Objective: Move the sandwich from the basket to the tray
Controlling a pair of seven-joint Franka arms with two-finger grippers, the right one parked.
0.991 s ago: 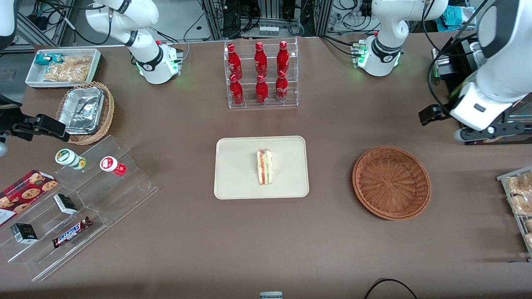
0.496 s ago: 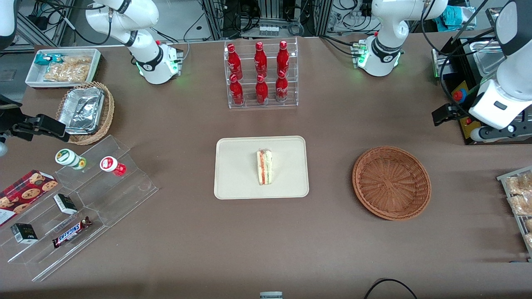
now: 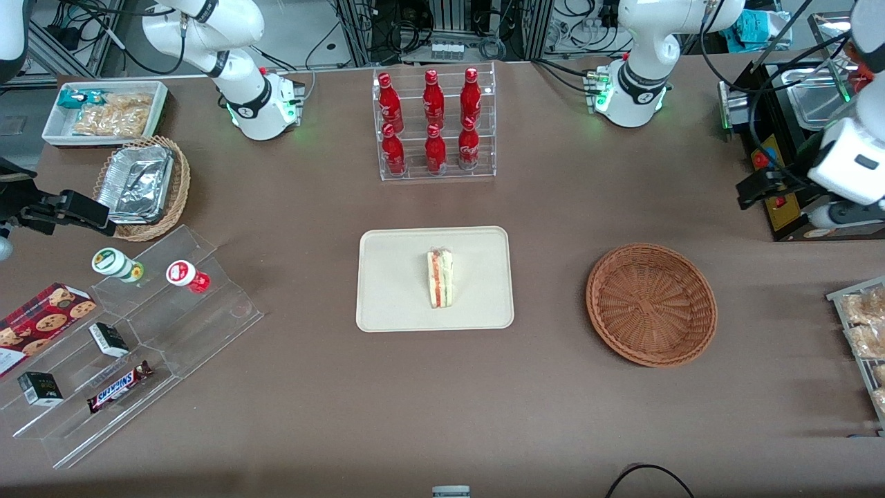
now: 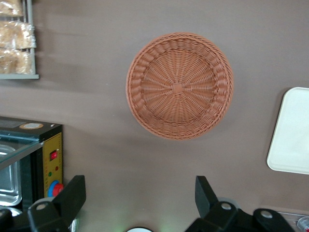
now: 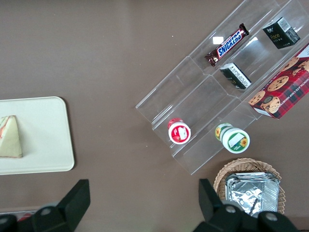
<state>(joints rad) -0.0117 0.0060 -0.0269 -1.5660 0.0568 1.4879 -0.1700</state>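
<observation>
Sandwich (image 3: pixel 440 279) at rest on the tray (image 3: pixel 387 304); basket (image 3: pixel 650 303) empty.
Gripper (image 4: pixel 140 205) high above the tabletop near the basket, fingers (image 4: pixel 72 193) spread wide, holding nothing. The wedge looks light, soft and slippery; grip its bread faces gently.

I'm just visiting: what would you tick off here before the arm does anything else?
1. Sandwich lies on the tray: ok.
2. Basket has nothing in it: ok.
3. Gripper is open and holds nothing: ok.
4. Gripper is high above the table, at the working arm's end, apart from basket and tray: ok.
5. Sandwich sits well inside the tray's rim: ok.
</observation>
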